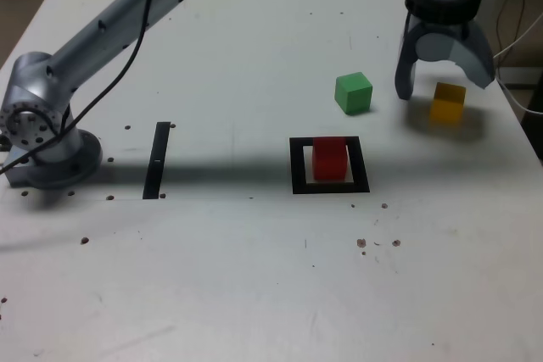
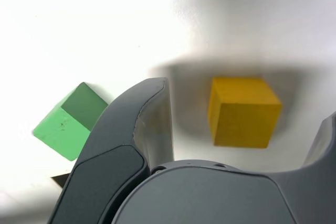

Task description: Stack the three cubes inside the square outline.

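Exterior view: I'm hovering the wide-spread grey gripper (image 1: 444,82) above the small solid yellow cube (image 1: 447,103), right of the green cube (image 1: 353,92); the red cube (image 1: 330,158) is sitting inside the black square outline (image 1: 297,167).

Wrist view: I'm seeing the yellow cube (image 2: 243,111) roughly square between the jaws.

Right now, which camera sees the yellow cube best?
The wrist view: the yellow cube is big and sharp there, sitting between the open end effector's jaws. The exterior view shows the cube small, on the table beside the end effector.
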You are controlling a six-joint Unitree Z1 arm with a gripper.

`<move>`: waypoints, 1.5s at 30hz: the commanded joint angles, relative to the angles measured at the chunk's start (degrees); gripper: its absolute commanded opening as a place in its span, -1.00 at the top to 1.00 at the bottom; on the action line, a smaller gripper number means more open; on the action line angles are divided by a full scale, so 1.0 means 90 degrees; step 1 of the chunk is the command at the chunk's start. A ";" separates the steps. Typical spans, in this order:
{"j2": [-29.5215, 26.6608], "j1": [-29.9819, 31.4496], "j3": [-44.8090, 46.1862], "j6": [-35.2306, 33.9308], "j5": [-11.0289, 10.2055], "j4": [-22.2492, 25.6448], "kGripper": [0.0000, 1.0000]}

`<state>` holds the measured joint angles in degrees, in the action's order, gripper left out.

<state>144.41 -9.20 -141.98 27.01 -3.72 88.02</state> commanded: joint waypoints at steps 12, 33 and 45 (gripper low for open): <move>0.0266 0.0015 -0.0220 0.0270 -0.0015 0.0066 -0.94; 0.0557 0.0162 -0.0656 0.0134 -0.0425 0.0080 0.17; 0.0566 0.0225 -0.0654 0.0134 -0.0465 0.0102 0.42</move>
<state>149.33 -7.33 -147.72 28.29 -7.83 88.63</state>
